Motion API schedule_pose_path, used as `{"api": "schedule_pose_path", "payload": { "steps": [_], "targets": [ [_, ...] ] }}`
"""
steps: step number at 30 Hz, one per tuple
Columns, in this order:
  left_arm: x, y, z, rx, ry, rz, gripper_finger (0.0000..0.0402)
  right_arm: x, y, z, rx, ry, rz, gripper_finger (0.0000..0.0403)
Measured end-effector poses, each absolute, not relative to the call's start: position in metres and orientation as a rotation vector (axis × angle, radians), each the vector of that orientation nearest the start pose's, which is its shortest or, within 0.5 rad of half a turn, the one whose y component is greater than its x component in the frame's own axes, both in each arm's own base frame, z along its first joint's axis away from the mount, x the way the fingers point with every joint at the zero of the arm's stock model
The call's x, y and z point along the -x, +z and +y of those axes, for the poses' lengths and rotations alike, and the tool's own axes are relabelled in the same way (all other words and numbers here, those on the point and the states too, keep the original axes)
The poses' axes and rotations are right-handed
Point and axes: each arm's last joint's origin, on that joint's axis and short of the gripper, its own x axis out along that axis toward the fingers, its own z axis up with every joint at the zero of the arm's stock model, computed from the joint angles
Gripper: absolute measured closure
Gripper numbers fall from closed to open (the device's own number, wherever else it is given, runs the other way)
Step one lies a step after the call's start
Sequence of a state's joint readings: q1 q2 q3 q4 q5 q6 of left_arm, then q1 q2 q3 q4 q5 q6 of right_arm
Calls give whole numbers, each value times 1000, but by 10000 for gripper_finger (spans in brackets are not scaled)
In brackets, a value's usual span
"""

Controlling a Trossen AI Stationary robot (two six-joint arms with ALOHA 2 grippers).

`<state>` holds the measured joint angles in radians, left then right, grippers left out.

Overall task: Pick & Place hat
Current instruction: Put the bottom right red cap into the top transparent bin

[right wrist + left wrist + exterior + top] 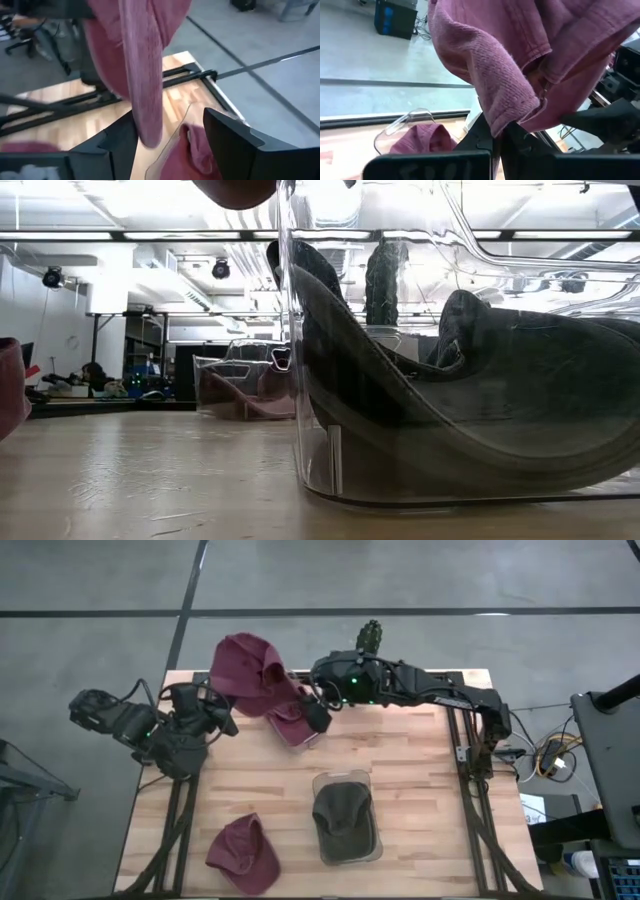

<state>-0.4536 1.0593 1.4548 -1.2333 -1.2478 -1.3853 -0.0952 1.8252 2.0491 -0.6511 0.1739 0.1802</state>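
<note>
Over the far edge of the worktop, seen from above, you have the maroon hat hanging in the air between both arms: the left claw sits at its left side and the right claw at its right, with a clear bin holding more maroon cloth just below. Nearer you, a second clear bin holds a dark hat, and another maroon hat lies loose on the wood. From worktop height, the dark hat's bin fills most of the picture and the far bin shows small behind it. Past your left wrist, the claw's fingers are pressed together on a fold of the hat's edge. Past your right wrist, the fingers stand apart, a hanging strip of the hat between them, unpinched. I judge the hat light, soft and floppy; take it by the stiffer brim or a seam. Room is tight at the far edge; bare wood lies mid-worktop.
</note>
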Motion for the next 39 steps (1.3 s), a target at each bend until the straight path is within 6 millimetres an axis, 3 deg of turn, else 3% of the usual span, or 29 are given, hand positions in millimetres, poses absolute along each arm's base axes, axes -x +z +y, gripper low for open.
{"api": "schedule_pose_path", "payload": {
  "steps": [3, 5, 10, 12, 19, 27, 33, 39],
  "targets": [
    [-139, 428, -37, 618, 931, -33, 394, -403, 433, -43, -167, -303, 360, 196],
    [-137, 429, -36, 604, 927, -25, 394, -406, 430, -42, -198, -300, 354, 223],
    [-136, 432, -36, 578, 907, -12, 373, -410, 423, -53, -291, -250, 380, 363],
    [-137, 433, -36, 571, 899, -12, 364, -409, 422, -59, -314, -263, 384, 382],
    [-136, 435, -36, 509, 898, 8, 327, -403, 416, -84, -418, -335, 423, 391],
    [-130, 437, -33, 512, 886, 11, 237, -389, 409, -119, -556, -376, 495, 392],
    [-130, 441, -33, 504, 891, -1, 190, -388, 380, -135, -653, -411, 678, 392],
    [-132, 445, -34, 491, 882, -12, 179, -407, 342, -142, -709, -395, 810, 392]
  ]
}}
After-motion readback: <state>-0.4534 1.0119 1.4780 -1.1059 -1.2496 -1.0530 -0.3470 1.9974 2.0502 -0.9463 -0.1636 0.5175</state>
